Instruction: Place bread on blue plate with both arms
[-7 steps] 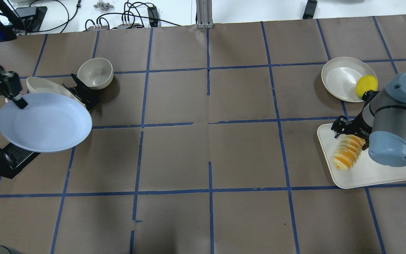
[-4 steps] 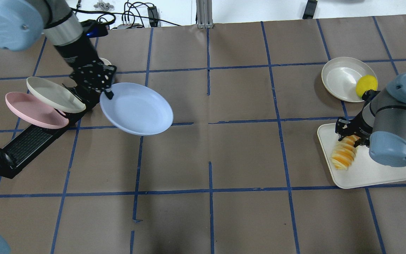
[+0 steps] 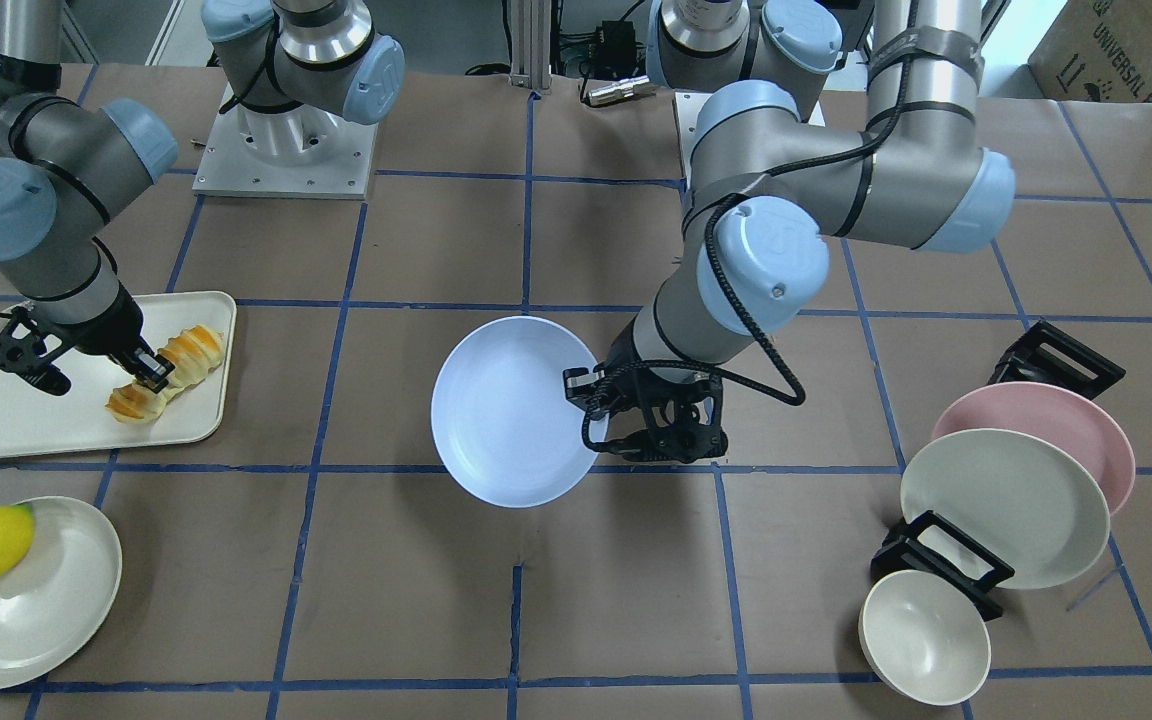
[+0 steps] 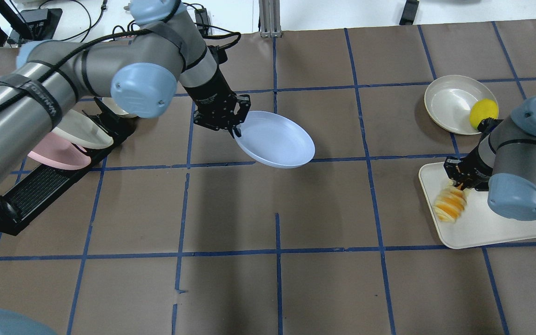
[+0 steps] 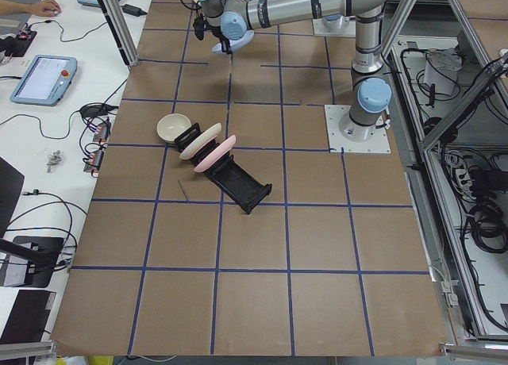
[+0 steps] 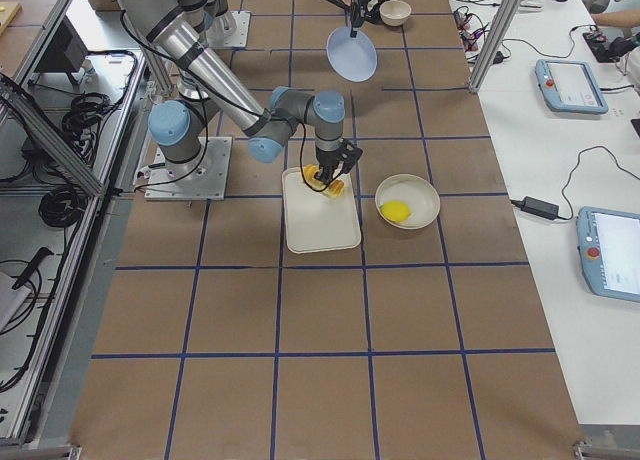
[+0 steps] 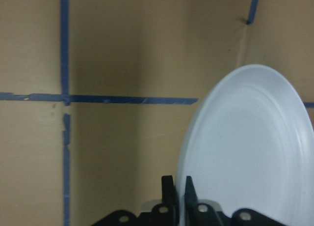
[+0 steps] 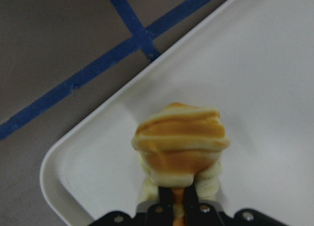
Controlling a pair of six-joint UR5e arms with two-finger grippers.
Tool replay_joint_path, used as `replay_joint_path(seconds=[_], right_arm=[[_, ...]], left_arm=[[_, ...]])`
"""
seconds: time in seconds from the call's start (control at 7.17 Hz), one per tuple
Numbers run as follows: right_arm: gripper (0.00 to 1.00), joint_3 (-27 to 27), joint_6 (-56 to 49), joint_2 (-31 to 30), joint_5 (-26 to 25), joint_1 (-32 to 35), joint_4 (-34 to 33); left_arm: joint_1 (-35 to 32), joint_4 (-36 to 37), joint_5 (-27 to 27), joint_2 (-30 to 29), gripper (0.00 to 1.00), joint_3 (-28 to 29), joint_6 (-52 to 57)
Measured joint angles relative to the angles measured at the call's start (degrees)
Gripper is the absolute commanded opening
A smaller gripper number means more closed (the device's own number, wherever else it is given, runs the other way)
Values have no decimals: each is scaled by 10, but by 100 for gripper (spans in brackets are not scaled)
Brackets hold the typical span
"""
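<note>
The blue plate (image 4: 277, 139) hangs tilted above the table's middle, held by its rim in my left gripper (image 4: 236, 129), which is shut on it; it also shows in the front view (image 3: 506, 410) and the left wrist view (image 7: 245, 152). The striped bread (image 4: 449, 207) is on the white tray (image 4: 496, 232) at the right. My right gripper (image 4: 458, 185) is closing on one end of the bread, which lies on the tray (image 8: 88, 162) in the right wrist view (image 8: 179, 142). The front view shows the bread (image 3: 176, 365) and the right gripper (image 3: 151, 380) too.
A yellow lemon (image 4: 483, 114) lies on a cream plate (image 4: 449, 104) beyond the tray. At the left a black rack (image 4: 30, 195) holds a pink plate (image 3: 1056, 415) and a cream plate (image 3: 1004, 505). A cream bowl (image 3: 924, 635) stands beside it.
My left arm has swung the blue plate from over the rack at the left to the table's middle. My right gripper has begun to close on the bread.
</note>
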Motion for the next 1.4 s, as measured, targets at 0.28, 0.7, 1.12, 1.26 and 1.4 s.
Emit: replay_joint_path(seconds=[0.28,0.7,1.12,1.26,1.4], right_arm=[[8,-8,-10,-62,4,16,36],[8,-64,-36,-104,18,122,76],[7,-188,-38,-66,19,230,181],[8,-227,-37,-36,19,268,198],[8,-255,-37,-5,19,305,205]], left_arm=[[-11,37,-3,-10,99,-23,-16],[6,95,0,-8,100,-73,14],[57,58,43,32,100,-74,132],[91,32,58,49,100,-68,209],[135,-14,66,71,100,-60,264]])
